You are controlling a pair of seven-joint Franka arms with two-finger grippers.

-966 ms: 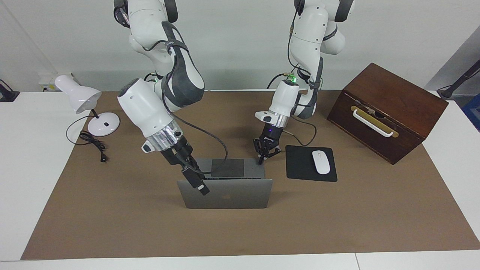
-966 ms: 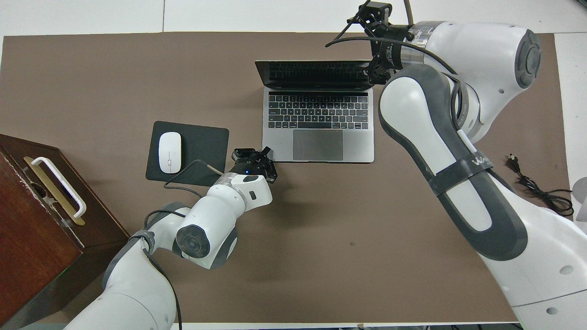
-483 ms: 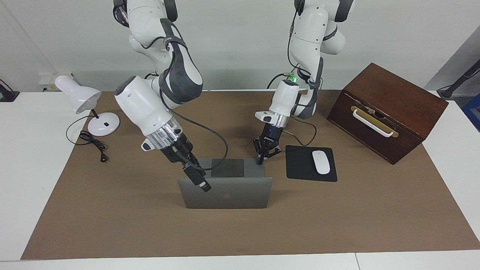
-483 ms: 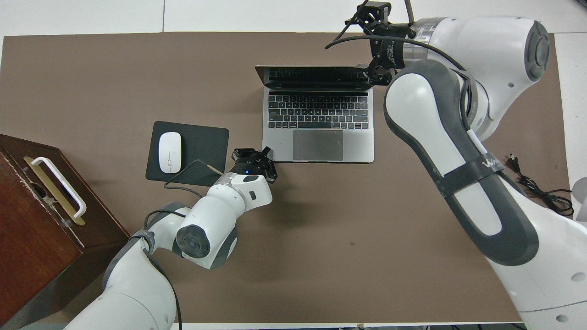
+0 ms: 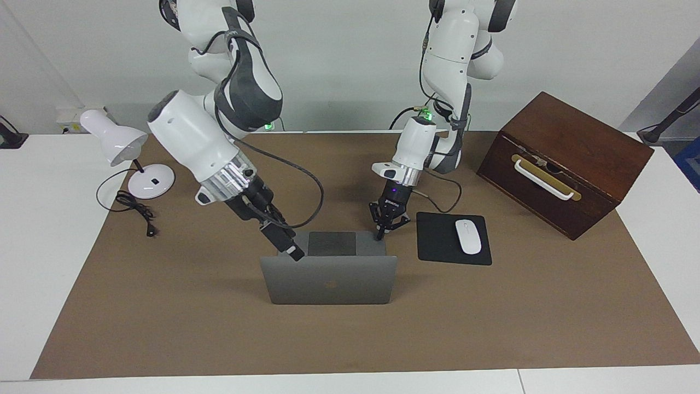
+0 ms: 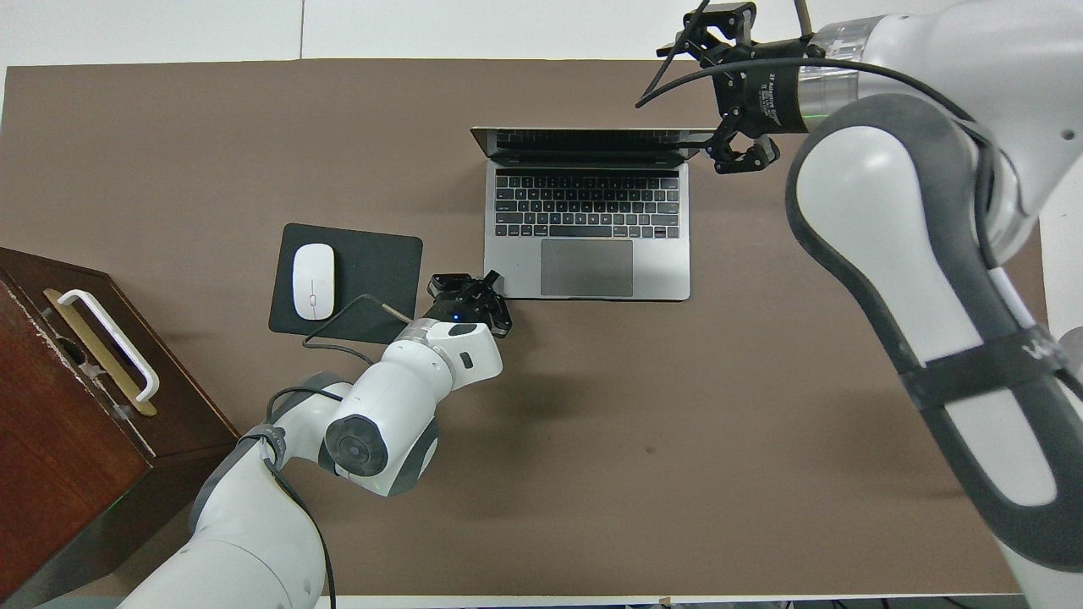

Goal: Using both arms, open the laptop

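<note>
The silver-grey laptop (image 5: pixel 329 284) stands open on the brown mat, its lid near upright with the logo side turned away from the robots. The overhead view shows its keyboard (image 6: pixel 586 207). My left gripper (image 5: pixel 379 235) is low at the base's corner nearest the robots, toward the left arm's end, with its tips together on that corner; it also shows in the overhead view (image 6: pixel 474 298). My right gripper (image 5: pixel 295 254) is at the lid's top edge near the corner toward the right arm's end, and shows in the overhead view (image 6: pixel 744 156) just beside that corner.
A black mouse pad (image 5: pixel 437 241) with a white mouse (image 5: pixel 468 236) lies beside the laptop toward the left arm's end. A dark wooden box (image 5: pixel 563 161) with a white handle stands past it. A white desk lamp (image 5: pixel 117 143) and its cable (image 5: pixel 136 210) are at the right arm's end.
The lid has swung slightly back toward closed, to near upright. The right arm has risen and drawn back, its gripper going from over the lid to its top edge. The left gripper has not moved.
</note>
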